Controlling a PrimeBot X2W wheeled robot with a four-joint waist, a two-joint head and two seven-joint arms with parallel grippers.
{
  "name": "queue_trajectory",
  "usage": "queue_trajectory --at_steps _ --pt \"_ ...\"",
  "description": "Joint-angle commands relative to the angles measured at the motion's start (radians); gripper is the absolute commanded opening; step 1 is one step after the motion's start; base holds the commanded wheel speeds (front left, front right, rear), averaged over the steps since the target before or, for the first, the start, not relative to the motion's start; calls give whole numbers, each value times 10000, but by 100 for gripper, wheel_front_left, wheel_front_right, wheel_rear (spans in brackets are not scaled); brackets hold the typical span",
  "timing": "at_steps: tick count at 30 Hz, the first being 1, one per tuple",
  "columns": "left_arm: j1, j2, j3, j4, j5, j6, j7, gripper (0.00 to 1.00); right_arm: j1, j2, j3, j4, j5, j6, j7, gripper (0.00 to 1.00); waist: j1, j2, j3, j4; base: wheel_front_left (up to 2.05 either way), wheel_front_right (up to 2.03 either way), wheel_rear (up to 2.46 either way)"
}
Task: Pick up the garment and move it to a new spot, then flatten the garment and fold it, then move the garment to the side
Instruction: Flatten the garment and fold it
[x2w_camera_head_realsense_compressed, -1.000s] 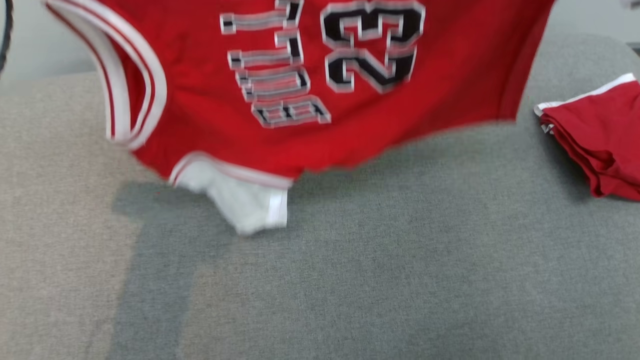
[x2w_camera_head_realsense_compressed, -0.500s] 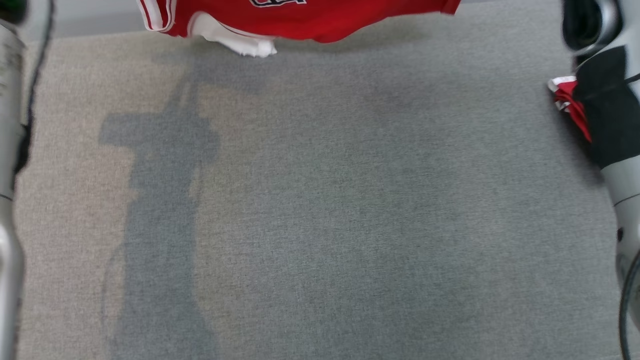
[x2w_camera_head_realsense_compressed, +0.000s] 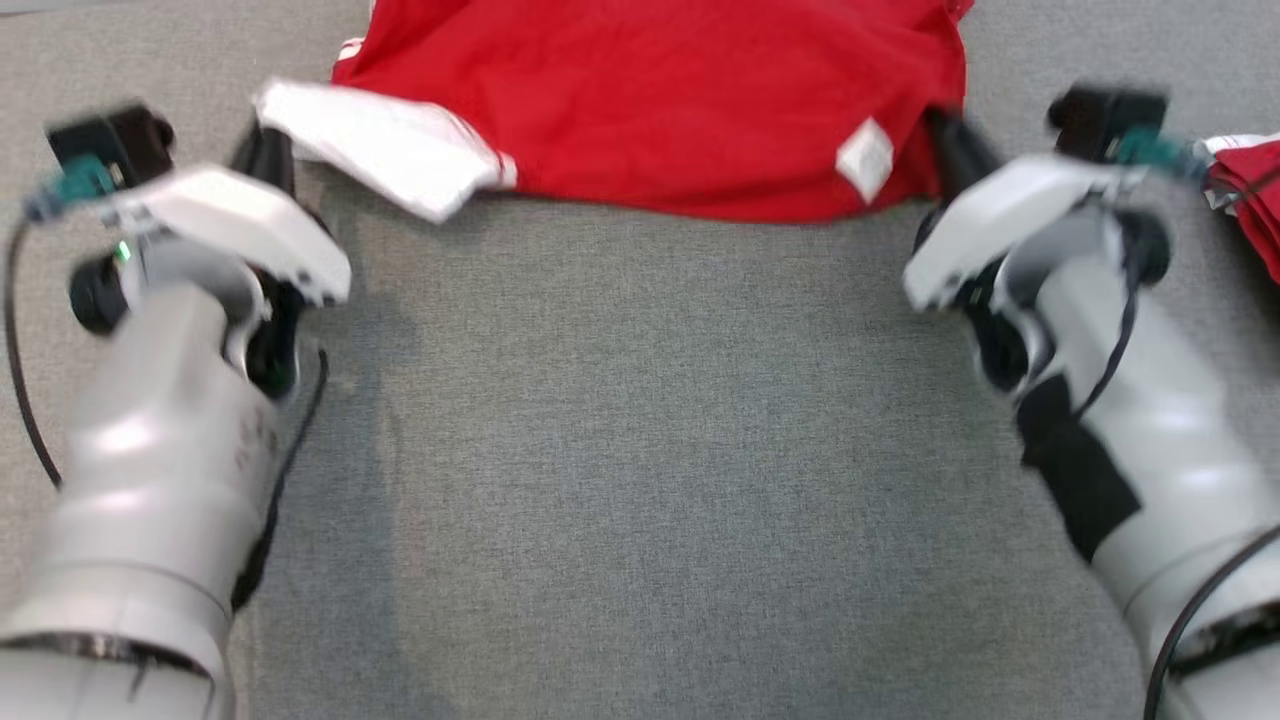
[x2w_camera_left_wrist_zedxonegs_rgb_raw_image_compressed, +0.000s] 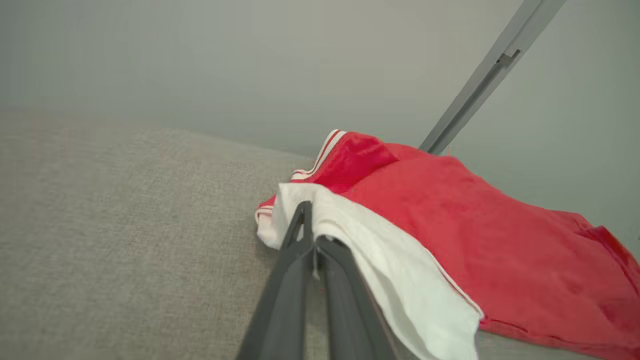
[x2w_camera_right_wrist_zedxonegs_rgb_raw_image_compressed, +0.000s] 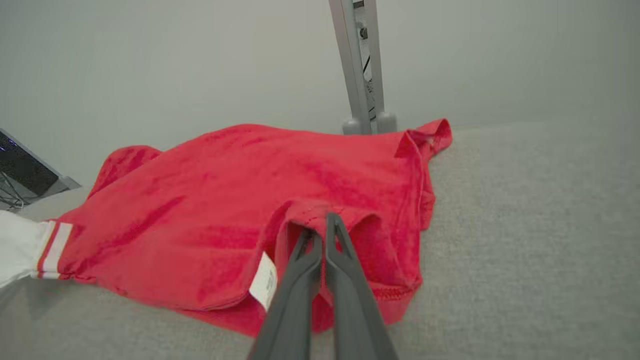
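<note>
Red jersey (x2w_camera_head_realsense_compressed: 650, 110), airborne a second ago, now lies on your counter (x2w_camera_head_realsense_compressed: 640, 450) with the left pincer (x2w_camera_head_realsense_compressed: 268, 150) and right pincer (x2w_camera_head_realsense_compressed: 950, 140) each clamped on a near corner, so flattening comes next.

Head camera: high, steep downward. Wrist cameras: low, close, facing far wall (x2w_camera_right_wrist_zedxonegs_rgb_raw_image_compressed: 150, 60); all three share garment (x2w_camera_head_realsense_compressed: 650, 110).

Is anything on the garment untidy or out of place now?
The red jersey is not flat: its white panel lies flipped over beside the left gripper, and the corner that the right gripper pinches is bunched, label showing.
</note>
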Motion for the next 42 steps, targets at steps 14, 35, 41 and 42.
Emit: queue_trajectory --at_steps 14,35,41,42 --pt "5453 1039 1293 -4430 -110 -11 -238 0 5340 -1460 1304 -3786 2198 1 -386 0 0 0 -1533 41 0 0 0" --pt "15494 1643 1663 -15091 926 3823 2900 0 13409 -1423 -1968 -10059 -339 1 1347 0 0 0 -4055 194 0 0 0" --pt "16462 2074 1863 -16446 1039 4508 3848 0 14887 -418 -3072 -12188 -1314 1 2824 0 0 0 -4086 159 0 0 0" --pt "16440 2107 1898 -16517 1017 4558 3922 0 14960 -360 -3136 -12330 -1404 1 2969 0 0 0 -4073 137 0 0 0"
